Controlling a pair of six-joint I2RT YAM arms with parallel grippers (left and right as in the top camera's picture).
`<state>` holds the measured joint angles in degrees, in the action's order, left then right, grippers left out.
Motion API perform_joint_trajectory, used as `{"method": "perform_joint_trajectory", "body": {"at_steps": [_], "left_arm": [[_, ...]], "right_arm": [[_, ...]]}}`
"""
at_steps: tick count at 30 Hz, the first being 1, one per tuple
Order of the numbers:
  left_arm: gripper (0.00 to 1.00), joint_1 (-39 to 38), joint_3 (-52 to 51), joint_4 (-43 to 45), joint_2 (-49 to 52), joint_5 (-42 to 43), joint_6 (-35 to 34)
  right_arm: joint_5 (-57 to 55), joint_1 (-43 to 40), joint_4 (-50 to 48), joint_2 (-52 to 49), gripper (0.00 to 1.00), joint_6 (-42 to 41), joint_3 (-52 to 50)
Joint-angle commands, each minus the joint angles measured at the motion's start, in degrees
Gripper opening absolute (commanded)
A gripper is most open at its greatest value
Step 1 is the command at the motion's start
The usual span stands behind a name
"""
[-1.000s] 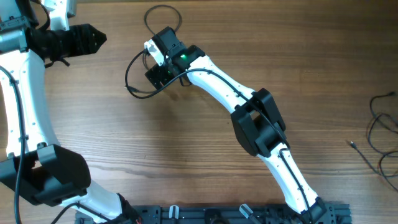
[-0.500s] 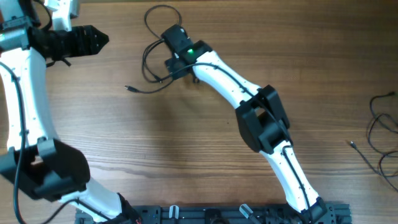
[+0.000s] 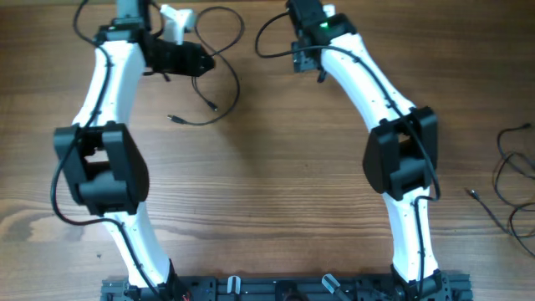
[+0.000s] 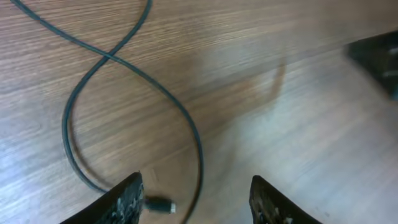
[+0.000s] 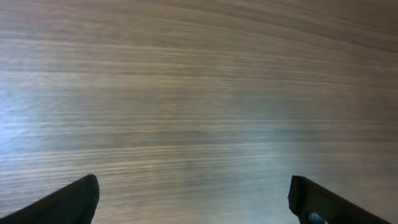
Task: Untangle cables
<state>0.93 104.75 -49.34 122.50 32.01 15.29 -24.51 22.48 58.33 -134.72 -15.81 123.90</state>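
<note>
No legible text, label or number on anything.

Thin black cables (image 4: 111,55), loosely looped

The wooden table (image 3: 267,192) is brown, its grain running from left to right. Near the far edge, left of the middle, a thin black cord (image 4: 111,56) lies loose on the wood, curving wide and crossing over itself. One small plug end (image 3: 214,107) rests inside the curve, and a second plug tip (image 3: 172,119) lies farther left. The right arm's own cable loops by the far edge near the middle. Well apart, at the right edge, a bunch of thin cords (image 3: 506,171) lies spread out, a loose plug (image 3: 473,193) beside it. A dark rail (image 3: 284,288) runs along the near edge.
</note>
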Motion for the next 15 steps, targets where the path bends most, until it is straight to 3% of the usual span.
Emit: {"method": "perform_joint_trajectory", "body": {"at_steps": [1, 7, 15], "left_arm": [[0.55, -3.0, 0.9, 2.2, 2.6, -11.9, -2.7], [0.55, -4.2, 0.9, 6.6, 5.8, -21.5, -5.3], [0.55, -4.0, 0.9, 8.7, 9.4, -24.7, -5.3]], "right_arm": [[-1.0, -2.1, 2.2, 3.5, 1.0, -1.3, 0.7], [-0.9, -3.7, 4.1, 6.7, 1.0, -0.7, 0.7], [2.3, -3.7, 4.3, 9.6, 1.0, -0.8, 0.7]]}}
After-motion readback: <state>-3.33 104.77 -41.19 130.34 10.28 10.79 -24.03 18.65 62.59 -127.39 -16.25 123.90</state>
